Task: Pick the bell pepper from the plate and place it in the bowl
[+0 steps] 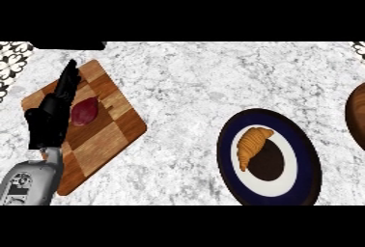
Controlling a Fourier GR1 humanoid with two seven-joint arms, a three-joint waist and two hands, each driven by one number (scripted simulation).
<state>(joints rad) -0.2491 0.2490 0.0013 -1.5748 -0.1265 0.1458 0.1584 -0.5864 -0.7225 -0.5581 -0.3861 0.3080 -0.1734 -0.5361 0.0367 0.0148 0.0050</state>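
A dark blue plate point(228, 159) with a white ring and a dark centre lies at the lower right of the marble counter. An orange, ridged, crescent-shaped item point(253, 144) rests on its left half; it looks more like a croissant than a bell pepper. A brown wooden bowl point(357, 116) shows partly at the right edge. My left hand point(44, 120) stands at the left over a cutting board, fingers straight and pointing up, holding nothing. My right hand shows nowhere.
A checkered wooden cutting board point(110, 130) lies at the left with a dark red item point(85, 111) on it, beside my left hand. Black-and-white patterned objects point(10, 62) sit at the top corners. Bare marble lies between board and plate.
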